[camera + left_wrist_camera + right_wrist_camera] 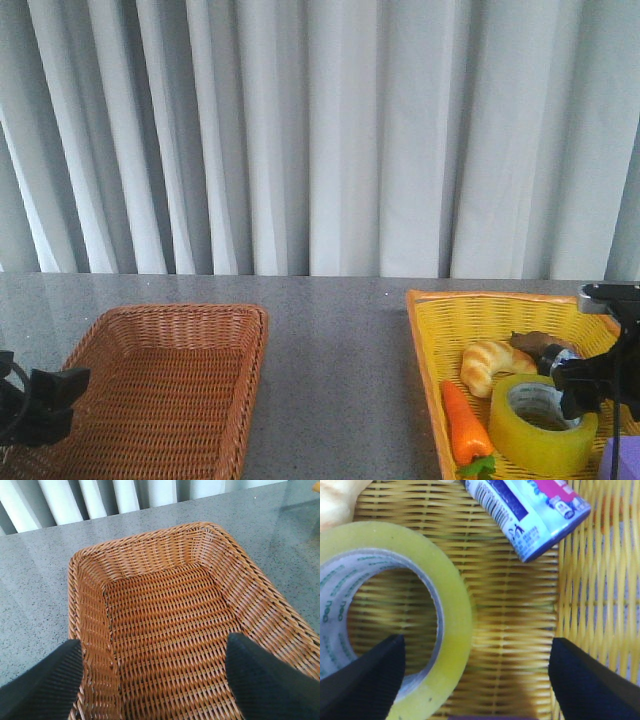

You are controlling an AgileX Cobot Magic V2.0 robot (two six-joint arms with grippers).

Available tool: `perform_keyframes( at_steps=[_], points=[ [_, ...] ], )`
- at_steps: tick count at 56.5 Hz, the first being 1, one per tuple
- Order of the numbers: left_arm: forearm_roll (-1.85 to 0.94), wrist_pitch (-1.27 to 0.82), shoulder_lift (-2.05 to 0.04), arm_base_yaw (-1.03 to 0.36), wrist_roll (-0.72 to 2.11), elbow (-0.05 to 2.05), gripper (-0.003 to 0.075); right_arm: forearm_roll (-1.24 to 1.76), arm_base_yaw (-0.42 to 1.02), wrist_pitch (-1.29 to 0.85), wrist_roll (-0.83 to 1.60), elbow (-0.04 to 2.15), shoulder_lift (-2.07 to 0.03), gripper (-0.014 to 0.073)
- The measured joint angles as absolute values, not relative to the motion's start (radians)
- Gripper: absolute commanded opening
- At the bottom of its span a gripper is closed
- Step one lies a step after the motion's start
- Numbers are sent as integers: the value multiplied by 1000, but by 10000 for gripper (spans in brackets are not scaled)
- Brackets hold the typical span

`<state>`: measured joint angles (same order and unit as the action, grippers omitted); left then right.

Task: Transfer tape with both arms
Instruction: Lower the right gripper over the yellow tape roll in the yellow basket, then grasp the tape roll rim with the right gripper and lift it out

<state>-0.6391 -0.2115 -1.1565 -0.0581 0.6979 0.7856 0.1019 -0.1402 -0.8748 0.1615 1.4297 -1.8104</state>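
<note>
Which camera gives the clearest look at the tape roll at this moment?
The front view: most of the tape shows, lying flat in the yellow basket beside the carrot. The right wrist view shows it close but cropped, with the printed core. The left wrist view shows only the brown basket.

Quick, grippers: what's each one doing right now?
Left gripper: open, empty, above the brown wicker basket.
Right gripper: open, holding nothing, over the yellow translucent tape roll.
</note>
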Motion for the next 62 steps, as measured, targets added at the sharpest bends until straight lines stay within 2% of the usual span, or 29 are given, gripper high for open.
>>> perform_keyframes(
  at_steps=[21, 28, 33, 54, 62],
  points=[
    [-639, -211, -1157, -58, 697, 786, 573, 65, -95, -850, 164, 1482, -1882, 577],
    [-639, -212, -1157, -58, 697, 786, 573, 60, -86, -881, 151, 1541, -1912, 547],
    [-639, -212, -1157, -58, 696, 786, 573, 60, -84, -912, 143, 1582, -1930, 492],
    [-639, -213, -1157, -58, 696, 786, 573, 48, -83, -1026, 142, 1619, -1992, 143],
    [-639, -213, -1157, -58, 696, 786, 573, 41, -84, -1032, 143, 1625, -1996, 38]
  ],
)
